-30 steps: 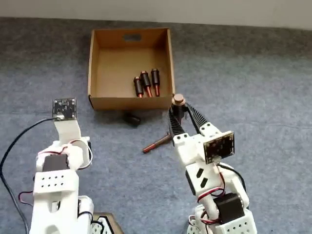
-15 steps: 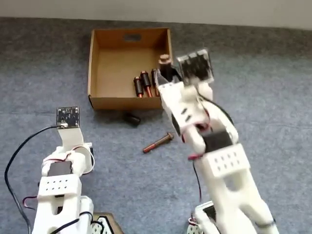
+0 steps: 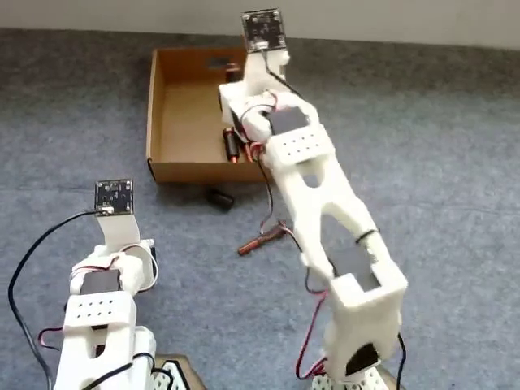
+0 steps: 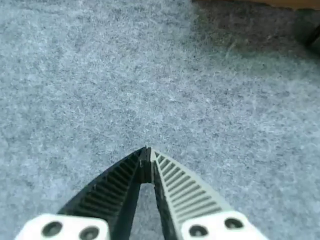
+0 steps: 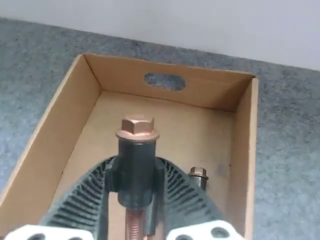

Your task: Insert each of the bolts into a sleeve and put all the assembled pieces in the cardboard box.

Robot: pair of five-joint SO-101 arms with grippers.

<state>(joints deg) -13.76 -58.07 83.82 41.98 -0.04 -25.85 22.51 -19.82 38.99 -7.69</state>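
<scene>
My right gripper (image 5: 136, 172) is shut on an assembled piece, a black sleeve (image 5: 135, 165) with a copper bolt (image 5: 137, 128) through it, held upright over the cardboard box (image 5: 65, 125). In the high view the right arm stretches over the cardboard box (image 3: 162, 106), with the right gripper (image 3: 237, 89) above its middle. An assembled piece (image 3: 231, 145) lies inside near the front wall; a finished piece (image 5: 199, 176) also shows by the box's wall. A loose bolt (image 3: 264, 238) and a loose black sleeve (image 3: 218, 197) lie on the carpet in front of the box. My left gripper (image 4: 146, 155) is shut over bare carpet.
The left arm (image 3: 101, 284) stands at the lower left, apart from the box and the loose parts. Grey carpet (image 3: 439, 162) covers the table. The box's front wall (image 3: 195, 172) rises between the loose parts and the box's inside.
The right arm has swung from beside the box's front right corner to over the box, carrying the assembled piece. The left arm shifted slightly.
</scene>
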